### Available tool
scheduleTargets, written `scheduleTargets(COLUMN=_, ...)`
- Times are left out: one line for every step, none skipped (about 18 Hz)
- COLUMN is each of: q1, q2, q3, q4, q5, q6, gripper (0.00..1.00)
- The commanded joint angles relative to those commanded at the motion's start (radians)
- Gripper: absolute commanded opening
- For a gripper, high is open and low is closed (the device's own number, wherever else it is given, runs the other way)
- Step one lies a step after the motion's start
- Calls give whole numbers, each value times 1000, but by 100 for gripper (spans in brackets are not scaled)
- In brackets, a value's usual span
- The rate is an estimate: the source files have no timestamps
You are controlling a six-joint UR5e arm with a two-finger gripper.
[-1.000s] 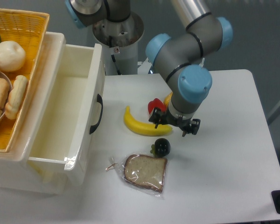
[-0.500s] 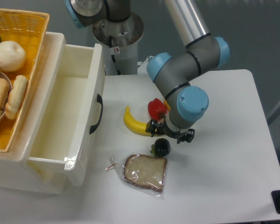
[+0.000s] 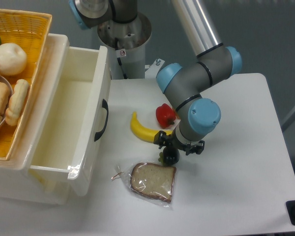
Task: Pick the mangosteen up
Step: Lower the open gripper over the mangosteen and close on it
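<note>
The mangosteen (image 3: 170, 156) is a small glossy near-black fruit on the white table, just above the bagged bread slice. My gripper (image 3: 179, 145) has come down right over it, and its black fingers stand on either side of the fruit's top. The wrist hides most of the fruit and the fingertips, but the jaws are open, not closed on it. The red pepper (image 3: 164, 114) and the yellow banana (image 3: 141, 131) lie just up and left of the gripper.
A slice of bread in a clear bag (image 3: 153, 181) lies right below the mangosteen. A white open drawer (image 3: 69, 123) fills the left side, with a wicker basket (image 3: 19, 29) of food above it. The robot's base (image 3: 124, 34) stands at the back.
The gripper has moved down and left from beside the banana to directly over the mangosteen, now covering its upper part. The pepper has come back into full view.
</note>
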State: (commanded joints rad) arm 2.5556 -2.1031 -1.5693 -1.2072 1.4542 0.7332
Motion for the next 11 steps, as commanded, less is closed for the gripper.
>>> scheduleTargets(q1=0, q2=-3, q3=0, q4=0, q5=-2, q6=0, gripper=100)
scheduleTargets(q1=0, q2=-11, q3=3, q4=3, q5=-2, q6=0, gripper=100)
scheduleTargets(q1=-2, q2=-17, q3=3, q4=12, q5=-2, q6=0, gripper=100)
scheduleTargets(q1=-2, q2=-18, q3=3, q4=18, q5=-2, q6=0, gripper=100)
scheduleTargets(q1=-2, q2=-21, q3=3, q4=20, q5=-2, q6=0, gripper=100)
scheduleTargets(q1=-3, q2=-22, q3=3, q4=20, q5=-2, q6=0, gripper=100)
scheduleTargets(q1=-3, q2=-23, q3=2, q4=20, q5=-2, q6=0, gripper=100)
scheduleTargets(q1=-3, q2=-23, q3=2, q4=21, q5=-2, q6=0, gripper=99)
scheduleTargets(q1=-3, q2=-25, q3=0, q4=21, q5=-2, q6=0, gripper=92)
scheduleTargets(q1=-3, q2=-23, q3=0, q4=20, q5=-2, q6=0, gripper=81)
scheduleTargets(q1=-3, q2=-23, q3=0, q4=21, q5=-2, q6=0, gripper=73)
